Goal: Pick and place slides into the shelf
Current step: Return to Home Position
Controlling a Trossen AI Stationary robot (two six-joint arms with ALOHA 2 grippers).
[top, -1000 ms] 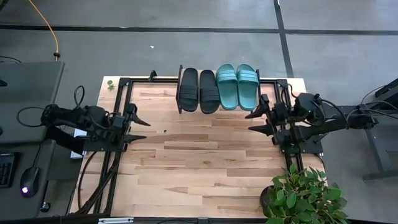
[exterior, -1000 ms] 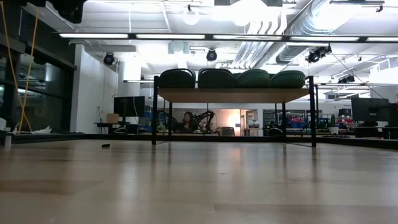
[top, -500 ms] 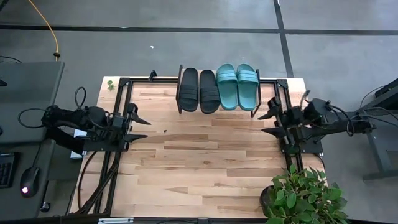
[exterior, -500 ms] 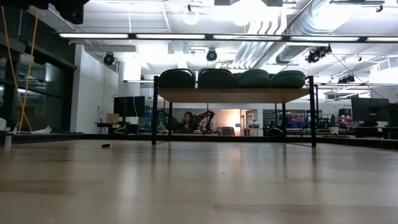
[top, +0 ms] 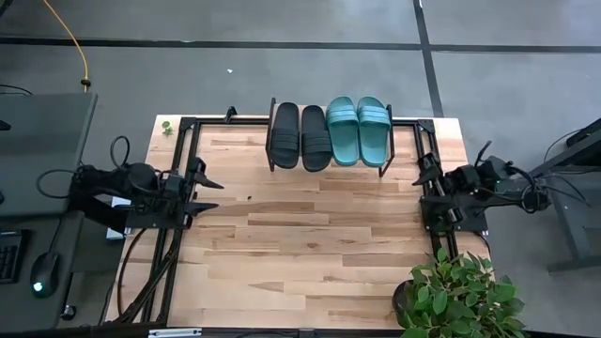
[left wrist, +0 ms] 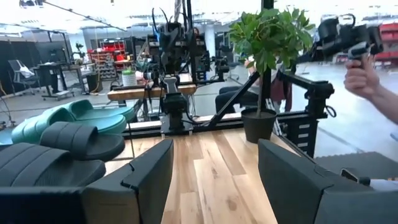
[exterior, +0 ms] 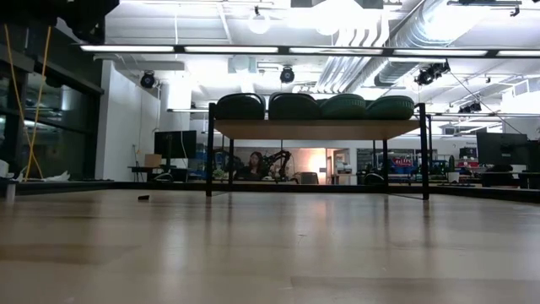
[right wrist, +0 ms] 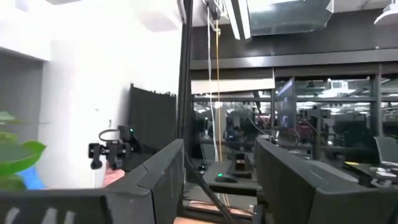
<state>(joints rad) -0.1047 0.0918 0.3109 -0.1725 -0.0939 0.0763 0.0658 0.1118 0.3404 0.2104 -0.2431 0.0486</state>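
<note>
Left hand [top: 220, 195], fingers parted; left wrist view shows person's hand [left wrist: 362, 76].

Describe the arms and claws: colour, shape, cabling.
Left arm and right arm are dark, jointed, with black cables looping off the rear links. Left claw and right claw each have two black wedge-shaped fingers, flat-faced, matte, tapering to points. No markings visible.

A leafy green potted plant [top: 460, 296] stands at the light wooden plank tabletop [top: 310, 244]'s corner; a black computer mouse [top: 39, 286] lies beyond the opposite side.
</note>
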